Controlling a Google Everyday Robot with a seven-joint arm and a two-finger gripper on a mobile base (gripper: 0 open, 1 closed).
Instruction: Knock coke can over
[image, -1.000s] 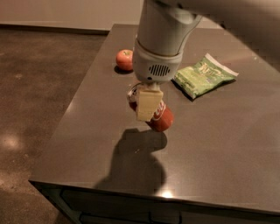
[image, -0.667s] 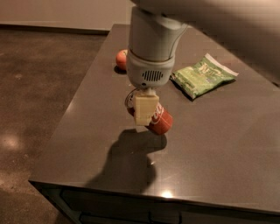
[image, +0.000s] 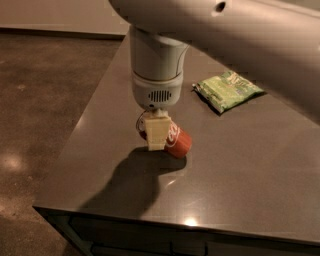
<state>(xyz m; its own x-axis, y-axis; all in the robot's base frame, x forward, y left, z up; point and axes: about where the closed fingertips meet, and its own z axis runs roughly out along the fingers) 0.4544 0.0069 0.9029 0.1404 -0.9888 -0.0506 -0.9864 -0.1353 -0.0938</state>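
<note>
The coke can (image: 178, 142) is red with white script. It is held tilted in my gripper just above the dark grey table (image: 240, 165), its end pointing to the lower right. My gripper (image: 156, 134) hangs from the large white arm and sits right against the can's left side, partly covering it. The can's silver top shows partly, left of the gripper.
A green snack bag (image: 227, 90) lies on the table at the back right. The table's left edge (image: 82, 125) and front edge (image: 165, 222) drop to a dark floor. The arm hides the back middle of the table.
The arm has swung left and lower, and now covers the apple seen earlier at the back. The gripper stays against the can, which now shows as a tipped cylinder.
</note>
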